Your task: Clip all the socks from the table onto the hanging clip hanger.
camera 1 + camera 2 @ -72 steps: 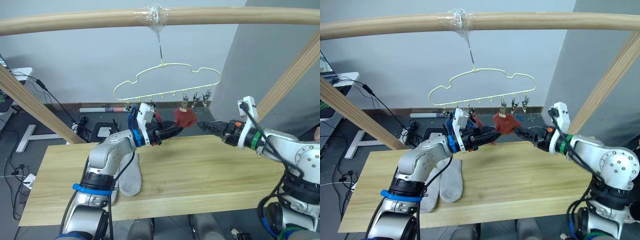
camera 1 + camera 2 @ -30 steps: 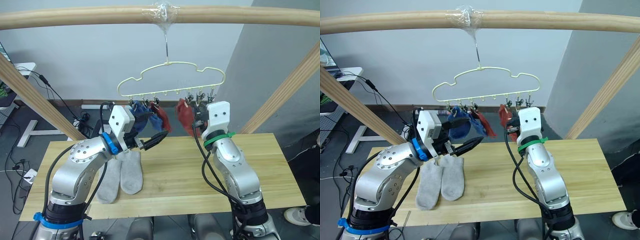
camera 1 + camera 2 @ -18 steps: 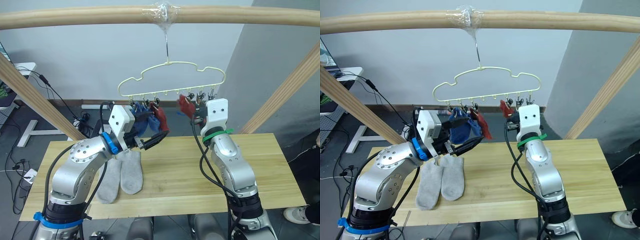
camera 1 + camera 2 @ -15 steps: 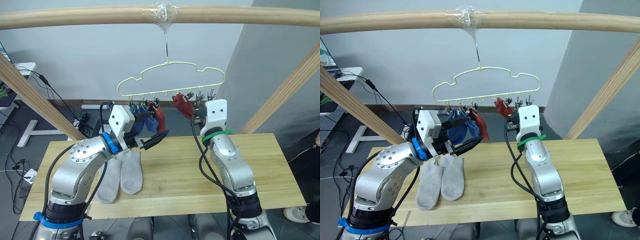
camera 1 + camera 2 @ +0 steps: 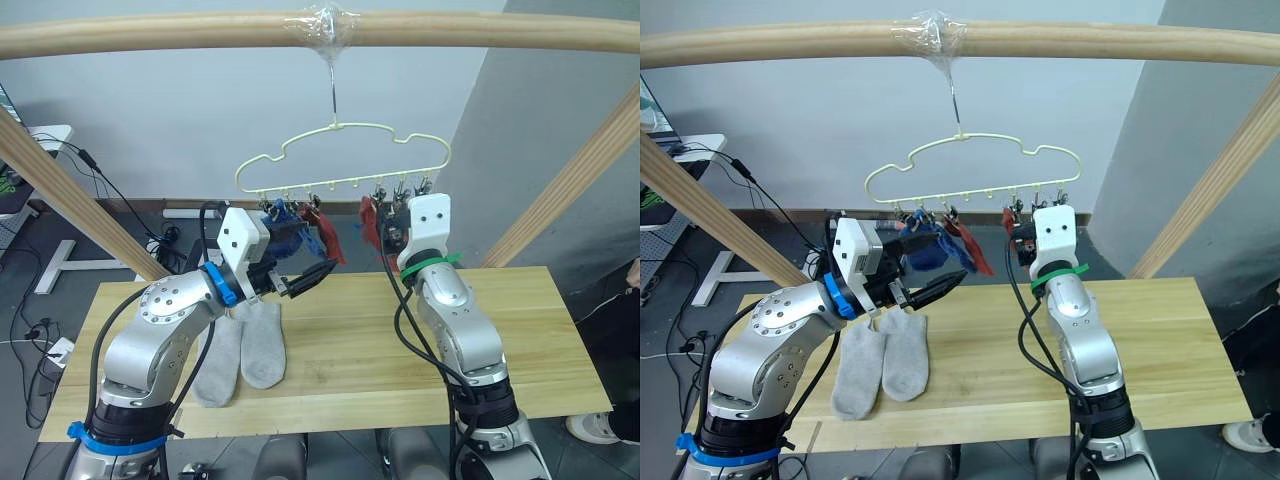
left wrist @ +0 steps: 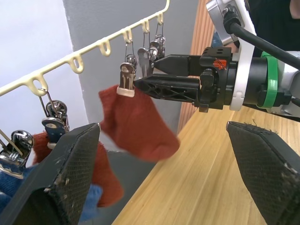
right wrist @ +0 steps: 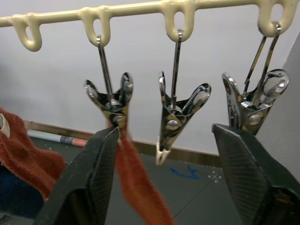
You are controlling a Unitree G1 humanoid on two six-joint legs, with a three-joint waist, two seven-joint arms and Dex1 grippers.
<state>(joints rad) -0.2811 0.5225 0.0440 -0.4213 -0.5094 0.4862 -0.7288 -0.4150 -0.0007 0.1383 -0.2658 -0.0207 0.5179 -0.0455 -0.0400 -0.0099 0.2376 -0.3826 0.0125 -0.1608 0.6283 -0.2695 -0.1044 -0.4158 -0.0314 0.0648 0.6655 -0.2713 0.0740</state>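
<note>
The clip hanger [image 5: 340, 160] hangs by its hook from a round wooden pole [image 5: 150, 35], and its long bar runs from the robot's left to its right. Two blue socks [image 5: 285, 232] and one rust red sock [image 5: 327, 238] hang from clips on the left part.

The left wrist view shows more: a second red sock [image 6: 138, 126] hangs down from a small metal clip [image 6: 125, 79], and the tips of the right gripper [image 6: 145, 77] sit right at that clip, with a narrow gap between its two black fingers. They may be touching the clip, but it is hard to be sure.

In the right wrist view, that sock's red cloth [image 7: 138, 185] hangs down from one clip [image 7: 112, 105], and the two clips next to it are bare.

The left gripper [image 5: 318, 275] is spread wide and holds nothing, just below the hung socks.

Two grey socks [image 5: 245, 350] lie side by side on the light wooden table [image 5: 400, 350], their long way pointing toward the robot. Behind is a pale wall and a dark floor with cables [image 5: 150, 240].
</note>
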